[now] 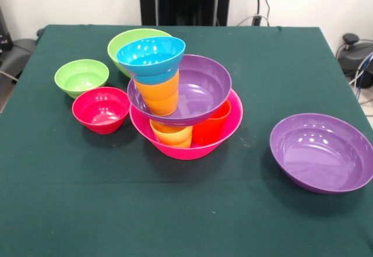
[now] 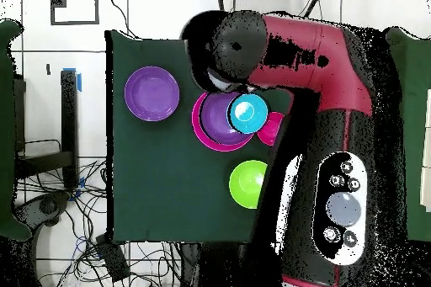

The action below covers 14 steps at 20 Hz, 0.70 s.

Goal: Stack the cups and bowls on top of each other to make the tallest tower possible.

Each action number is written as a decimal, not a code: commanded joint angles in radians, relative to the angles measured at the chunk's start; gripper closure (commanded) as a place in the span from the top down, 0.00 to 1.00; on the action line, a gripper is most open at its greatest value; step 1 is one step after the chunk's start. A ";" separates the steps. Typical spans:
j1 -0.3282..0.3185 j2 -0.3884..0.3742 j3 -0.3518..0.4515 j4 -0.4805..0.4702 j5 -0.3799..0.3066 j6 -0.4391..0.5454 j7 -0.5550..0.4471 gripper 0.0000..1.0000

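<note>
The worktop (image 1: 70, 210) carries the tower (image 1: 180, 102) at its centre: hot-pink bowl (image 1: 192, 147), two cups inside, a tilted purple bowl (image 1: 201, 91), an orange cup (image 1: 158, 94) and a blue bowl (image 1: 150, 56) on top. The spare purple bowl (image 1: 322, 152) lies well apart; the red bowl (image 1: 101, 109) sits just beside the tower. The claw shows nowhere, so its state cannot be told. No readable writing.
</note>
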 commanded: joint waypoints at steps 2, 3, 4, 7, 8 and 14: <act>0.019 0.000 0.064 0.239 0.018 -0.114 -0.030 1.00; 0.027 -0.006 0.061 0.259 0.020 -0.128 -0.019 1.00; 0.036 -0.015 0.057 0.286 0.018 -0.161 -0.008 1.00; 0.059 -0.038 0.045 0.360 0.006 -0.249 0.020 1.00; 0.069 -0.042 0.038 0.382 -0.001 -0.278 0.036 1.00; 0.103 -0.021 0.016 0.430 -0.016 -0.368 0.096 1.00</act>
